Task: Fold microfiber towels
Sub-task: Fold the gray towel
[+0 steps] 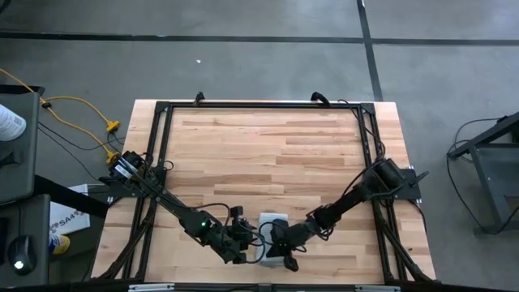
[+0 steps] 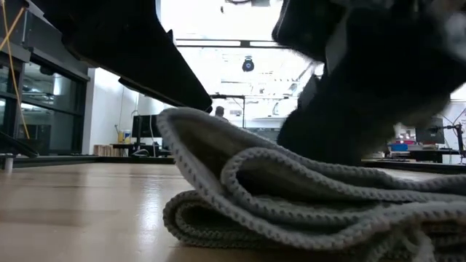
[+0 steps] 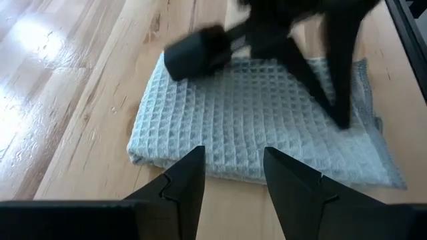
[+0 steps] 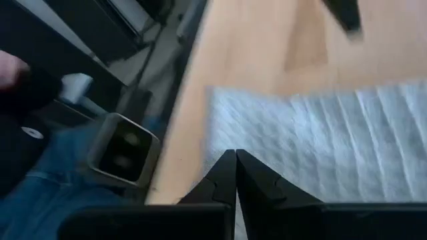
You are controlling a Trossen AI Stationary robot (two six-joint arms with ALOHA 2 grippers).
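Note:
The light grey-blue microfiber towel (image 1: pixel 272 222) lies folded into a small thick rectangle on the wooden table near the middle of its near edge. It also shows in the left wrist view (image 3: pixel 253 120) and the low view (image 2: pixel 291 196), where the stacked layers rest on the tabletop. My left gripper (image 3: pixel 233 160) is open, its two fingertips standing at the towel's edge on its left side. My right gripper (image 4: pixel 235 157) is shut and stands over the towel's top face, its fingers pointing down in the left wrist view (image 3: pixel 340 117). My right gripper has its shut fingertips (image 3: pixel 341 119) at the towel's top layer, toward the towel's right end, coming from above and slanting. Whether they touch the cloth, I cannot tell. The towel lies flat on the table.
The table's near edge (image 4: pixel 180 153) runs close by the towel. A small grey camera box (image 4: pixel 123 155) and a person in blue jeans (image 4: pixel 60 207) are just beyond it. Black frame rails (image 1: pixel 154 154) run along the table's sides. Bare wood (image 1: pixel 268 154) stretches toward the far edge.

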